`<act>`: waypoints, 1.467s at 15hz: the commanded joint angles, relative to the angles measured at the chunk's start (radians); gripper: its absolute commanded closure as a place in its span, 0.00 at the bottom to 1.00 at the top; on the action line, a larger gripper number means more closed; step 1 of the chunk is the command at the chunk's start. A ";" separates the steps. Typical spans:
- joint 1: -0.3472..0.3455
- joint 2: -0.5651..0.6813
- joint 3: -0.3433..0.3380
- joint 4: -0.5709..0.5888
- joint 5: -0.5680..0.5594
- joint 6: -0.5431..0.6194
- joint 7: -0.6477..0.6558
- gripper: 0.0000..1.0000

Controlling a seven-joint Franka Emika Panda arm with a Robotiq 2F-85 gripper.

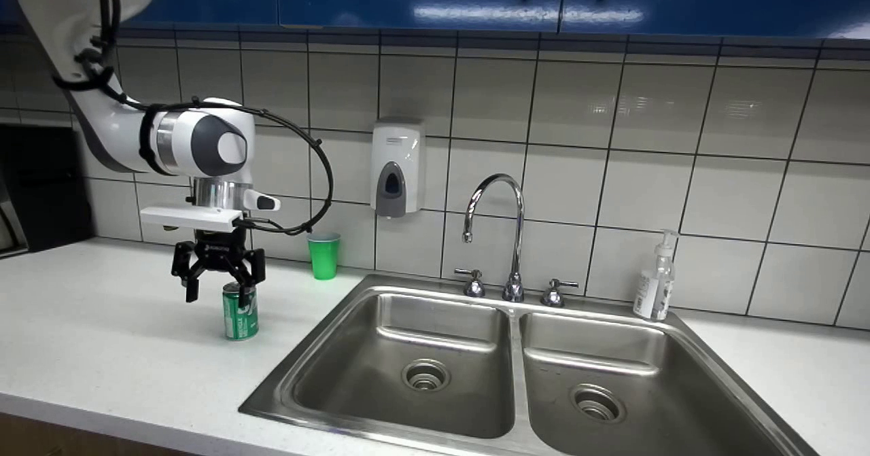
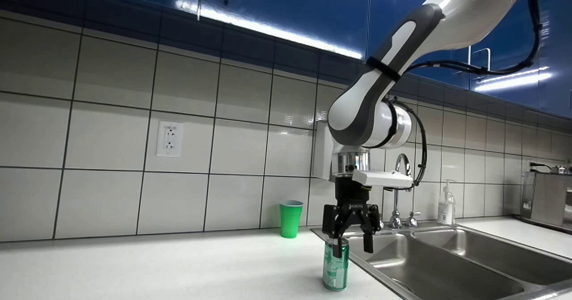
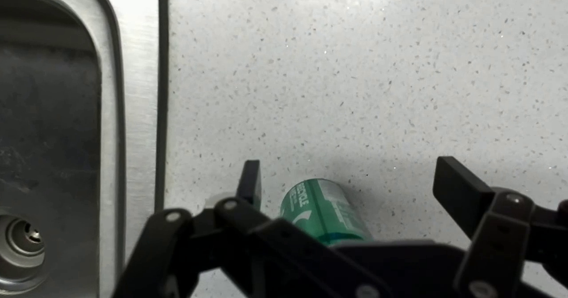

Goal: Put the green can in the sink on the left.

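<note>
1 green can (image 1: pixel 238 324) stands upright on the counter (image 1: pixel 102 334), outside the left sink (image 1: pixel 374 381). The gripper (image 1: pixel 218 297) hangs near its top, spread wide and holding nothing. No part of the job looks done; gripping, lifting, carrying and setting down all seem to remain.

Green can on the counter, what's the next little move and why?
I'd probably nudge the open jaws toward the tiled wall before lowering: in both exterior views one of them crosses in front of the green can, and the wrist view shows its upper end hidden behind the jaws, so it likely stands nearer the wall.
</note>
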 commanded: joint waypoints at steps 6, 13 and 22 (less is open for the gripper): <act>0.001 0.110 -0.023 0.079 -0.073 0.090 0.035 0.00; 0.002 0.193 -0.037 0.118 -0.079 0.112 0.029 0.00; 0.001 0.216 -0.036 0.149 -0.072 0.115 0.022 0.57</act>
